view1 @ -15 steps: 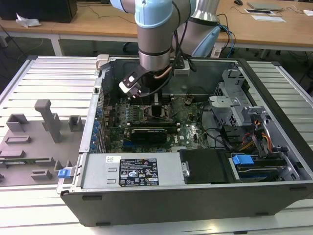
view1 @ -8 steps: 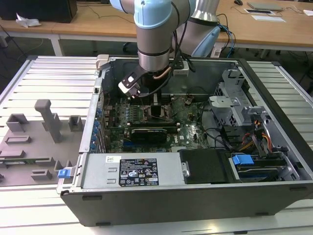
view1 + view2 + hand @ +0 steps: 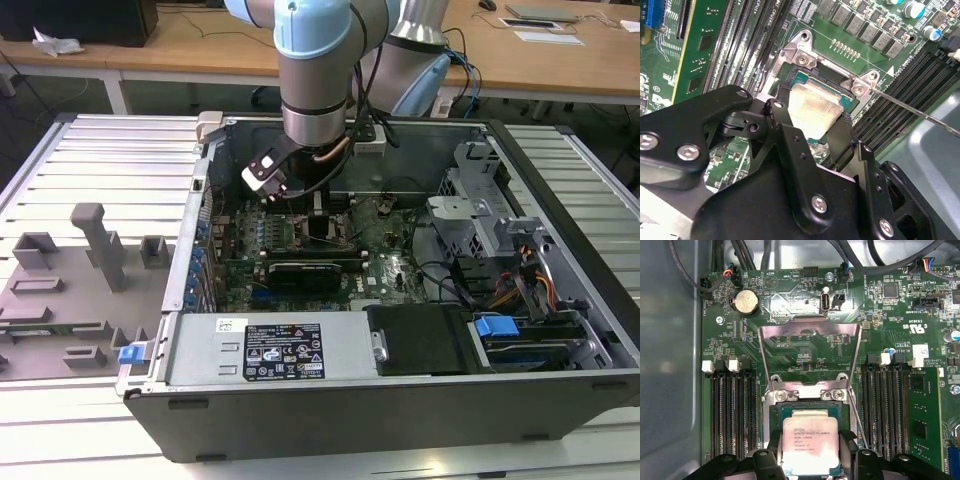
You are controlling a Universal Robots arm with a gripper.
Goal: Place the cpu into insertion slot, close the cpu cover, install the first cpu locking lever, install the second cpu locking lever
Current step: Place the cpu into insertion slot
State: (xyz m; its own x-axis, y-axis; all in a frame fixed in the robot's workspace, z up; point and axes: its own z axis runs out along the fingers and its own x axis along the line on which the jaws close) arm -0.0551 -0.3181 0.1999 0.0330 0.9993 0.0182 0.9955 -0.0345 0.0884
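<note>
The cpu [image 3: 810, 445] [image 3: 812, 107], a square chip with a silver-grey top, sits level in or just over the insertion slot [image 3: 805, 395] [image 3: 805, 57], whose metal rim shows on the green board. My gripper [image 3: 811, 442] [image 3: 810, 117] is shut on the cpu, with one black finger [image 3: 775, 440] [image 3: 776, 107] against each of two opposite edges. The cpu cover [image 3: 810, 329] is swung open and stands up behind the slot, board showing through its window. A thin locking lever [image 3: 915, 110] [image 3: 858, 417] sticks out beside the slot. In the exterior view the arm [image 3: 315, 110] reaches down into the open computer case.
Memory slots [image 3: 732, 410] flank the socket on both sides, and a green memory stick [image 3: 925, 410] stands further out. A long black card [image 3: 305, 272] lies below the socket. Drive bays and cables [image 3: 500, 250] fill the exterior view's right. A grey fixture tray [image 3: 70, 270] lies outside the case.
</note>
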